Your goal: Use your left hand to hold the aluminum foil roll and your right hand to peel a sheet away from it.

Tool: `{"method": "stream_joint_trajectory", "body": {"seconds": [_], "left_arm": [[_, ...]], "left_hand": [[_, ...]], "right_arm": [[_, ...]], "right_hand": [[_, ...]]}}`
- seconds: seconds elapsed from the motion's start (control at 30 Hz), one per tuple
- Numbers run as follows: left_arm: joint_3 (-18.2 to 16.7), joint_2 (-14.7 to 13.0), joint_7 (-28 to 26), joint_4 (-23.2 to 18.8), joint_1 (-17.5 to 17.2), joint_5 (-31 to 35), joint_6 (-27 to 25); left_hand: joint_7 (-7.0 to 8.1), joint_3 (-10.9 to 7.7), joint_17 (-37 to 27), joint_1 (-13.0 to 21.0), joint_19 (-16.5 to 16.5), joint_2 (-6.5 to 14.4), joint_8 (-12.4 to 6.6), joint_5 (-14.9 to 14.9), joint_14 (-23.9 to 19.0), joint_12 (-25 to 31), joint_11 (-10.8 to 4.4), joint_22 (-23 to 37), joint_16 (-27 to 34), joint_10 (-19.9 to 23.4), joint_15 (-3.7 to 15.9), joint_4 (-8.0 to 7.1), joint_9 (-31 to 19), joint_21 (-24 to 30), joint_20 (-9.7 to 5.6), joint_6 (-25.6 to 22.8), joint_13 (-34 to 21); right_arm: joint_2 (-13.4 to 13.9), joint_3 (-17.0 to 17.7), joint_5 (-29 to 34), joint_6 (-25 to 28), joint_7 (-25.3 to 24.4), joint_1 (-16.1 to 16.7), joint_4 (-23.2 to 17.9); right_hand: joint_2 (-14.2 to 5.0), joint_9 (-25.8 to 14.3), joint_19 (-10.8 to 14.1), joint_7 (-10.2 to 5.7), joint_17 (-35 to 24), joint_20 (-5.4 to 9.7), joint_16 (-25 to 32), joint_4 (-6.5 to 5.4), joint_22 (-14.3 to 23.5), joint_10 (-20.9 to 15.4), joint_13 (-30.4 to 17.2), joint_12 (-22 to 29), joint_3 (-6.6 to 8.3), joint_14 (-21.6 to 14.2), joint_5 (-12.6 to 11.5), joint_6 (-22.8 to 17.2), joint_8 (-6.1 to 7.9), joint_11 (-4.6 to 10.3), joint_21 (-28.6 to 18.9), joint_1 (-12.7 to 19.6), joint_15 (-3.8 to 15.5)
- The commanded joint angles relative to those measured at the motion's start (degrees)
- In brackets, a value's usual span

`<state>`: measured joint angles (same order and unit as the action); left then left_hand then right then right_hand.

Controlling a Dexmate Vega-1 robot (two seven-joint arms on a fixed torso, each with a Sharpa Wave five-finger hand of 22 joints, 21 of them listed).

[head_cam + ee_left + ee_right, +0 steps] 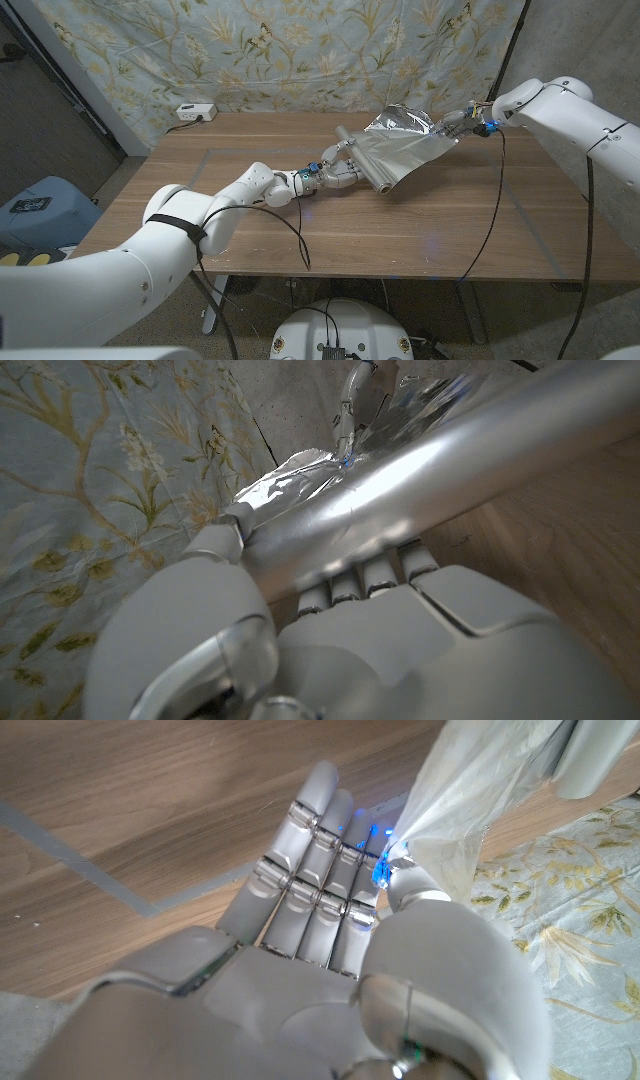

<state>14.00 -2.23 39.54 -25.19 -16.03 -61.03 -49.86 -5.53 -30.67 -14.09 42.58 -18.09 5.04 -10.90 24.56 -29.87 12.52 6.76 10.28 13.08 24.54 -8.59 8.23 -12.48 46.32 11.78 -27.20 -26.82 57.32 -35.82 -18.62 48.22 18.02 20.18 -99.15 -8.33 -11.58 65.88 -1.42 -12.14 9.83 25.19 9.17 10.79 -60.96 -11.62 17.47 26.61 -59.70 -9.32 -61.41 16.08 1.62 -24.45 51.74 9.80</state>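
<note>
While the aluminum foil roll lies slanted just right of the head view's centre, we find it gripped by the left hand, whose fingers wrap under the tube in the left wrist view. One sheet is drawn off it toward the upper right of the frame, creased and lifted clear of the wooden table. We note the right hand pinching that sheet's far corner between thumb and fingers, as the right wrist view confirms.

In our judgement, the risks are these: the thin foil could tear at the pinched corner if pulled sharply; the roll could turn or slip in the left hand, spoiling the peel; the corner could slide out of the pinch.

Count: one roll, one sheet, two robot hands, one white box at the table's upper-left edge.
</note>
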Motion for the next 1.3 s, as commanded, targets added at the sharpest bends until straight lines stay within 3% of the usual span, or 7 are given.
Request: {"method": "stream_joint_trajectory", "body": {"seconds": [0.03,0.73,1.13,1.23,1.3], "left_arm": [[-0.2,-0.4,-0.2,-1.1,-0.6,0.0,-0.7],[-0.1,-1.3,-3.4,-6.8,-3.6,-2.7,-2.0],[0.9,-0.9,-3.1,-5.8,-3.1,-3.0,-1.6],[1.1,-0.8,-2.6,-5.2,-2.7,-2.8,-1.3],[1.2,-0.8,-2.6,-5.1,-2.6,-2.8,-1.2]], "left_hand": [[-0.06,0.1,0.1,-0.4,-0.3,0.1,-0.39,-0.1,-0.1,0.3,-0.08,0.3,0.2,0.1,0.03,0.37,-0.1,0.1,0.09,0.2,0.0],[-0.15,-0.01,0.3,-0.6,-0.4,0.3,-0.44,-0.4,-0.2,0.3,0.46,0.3,0.3,-0.1,-0.02,0.43,0.2,-0.2,0.12,0.3,0.1],[-0.1,-0.06,0.4,-0.6,-0.4,0.3,-0.5,-0.5,-0.2,0.4,0.41,0.3,0.3,-0.1,0.01,0.51,0.3,-0.4,0.11,0.2,0.1],[-0.07,-0.06,0.4,-0.6,-0.5,0.2,-0.53,-0.6,-0.2,0.4,0.4,0.3,0.3,-0.1,0.06,0.62,0.3,-0.4,0.11,0.1,0.1],[0.0,-0.05,0.5,-0.6,-0.5,0.2,-0.54,-0.6,-0.2,0.5,0.34,0.3,0.3,-0.1,0.03,0.63,0.3,-0.5,0.09,0.1,0.1]], "right_arm": [[0.7,0.1,0.5,1.3,-0.2,-0.5,-0.4],[1.8,1.9,-0.5,1.8,-1.8,1.0,-1.8],[2.6,3.9,-2.4,1.1,-2.8,2.5,-2.2],[2.8,3.9,-2.8,0.2,-1.7,2.1,-1.6],[2.7,3.9,-3.0,0.0,-1.1,1.7,-1.0]], "right_hand": [[-0.44,-0.4,0.2,0.17,-0.1,0.26,-0.2,0.0,0.1,-0.3,-0.3,-0.2,-0.15,-0.6,-0.3,-0.5,-0.1,-0.12,-0.3,0.4,2.74],[-0.51,-0.5,0.3,0.23,-0.3,0.45,-0.5,0.02,0.0,-0.7,-0.5,-0.6,-0.39,-1.3,-0.3,-0.9,-0.51,-0.6,-0.8,0.8,2.87],[-0.55,-0.6,0.1,0.22,-0.3,0.44,-1.3,-0.06,0.0,-0.5,-0.8,-1.1,-0.55,-1.0,-0.3,-0.6,-1.07,-0.42,-1.1,1.0,2.81],[-0.43,-0.6,-0.7,0.05,-0.2,0.09,-2.0,-0.59,0.0,0.6,-0.7,-1.8,-0.94,-0.3,-0.3,-0.1,-1.45,-0.48,-0.9,0.2,2.31],[0.38,-0.6,-1.5,0.25,-0.1,-0.36,-2.9,-1.62,-0.1,1.6,-0.7,-2.5,-2.15,0.9,-0.2,0.9,-2.11,-1.19,-0.7,-1.9,1.53]]}}
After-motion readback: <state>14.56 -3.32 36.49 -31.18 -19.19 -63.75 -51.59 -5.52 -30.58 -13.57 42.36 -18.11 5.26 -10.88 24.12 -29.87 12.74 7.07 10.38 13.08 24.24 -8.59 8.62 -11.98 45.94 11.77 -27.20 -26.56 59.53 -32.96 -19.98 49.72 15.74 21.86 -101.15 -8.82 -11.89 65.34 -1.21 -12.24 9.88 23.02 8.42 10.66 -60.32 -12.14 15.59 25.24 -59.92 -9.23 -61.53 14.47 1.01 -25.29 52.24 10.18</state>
